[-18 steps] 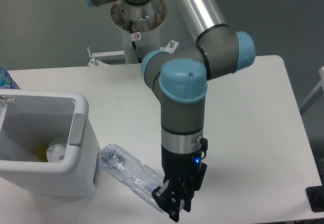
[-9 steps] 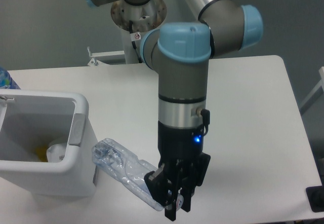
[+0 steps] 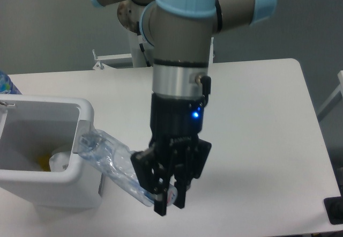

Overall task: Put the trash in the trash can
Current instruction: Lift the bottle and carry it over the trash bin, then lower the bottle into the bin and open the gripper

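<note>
My gripper [image 3: 165, 200] is shut on one end of the crushed clear plastic bottle [image 3: 110, 163], which hangs above the table and slants up to the left. The bottle's far end reaches the grey tab [image 3: 82, 136] on the right side of the white trash can [image 3: 86, 109]. Inside the can lies a crumpled white paper wrapper [image 3: 60, 159] beside something yellow. The black fingers [image 3: 158, 198] point down toward the table's front edge.
The white table [image 3: 257, 113] extends to the right and behind the arm. A blue-labelled object [image 3: 6, 84] pokes in at the far left edge. The arm's base and a metal bracket [image 3: 115, 59] stand at the back.
The gripper has risen and shifted left with the bottle, lifting it higher above the table; the bottle's free end now reaches the can's right wall.
</note>
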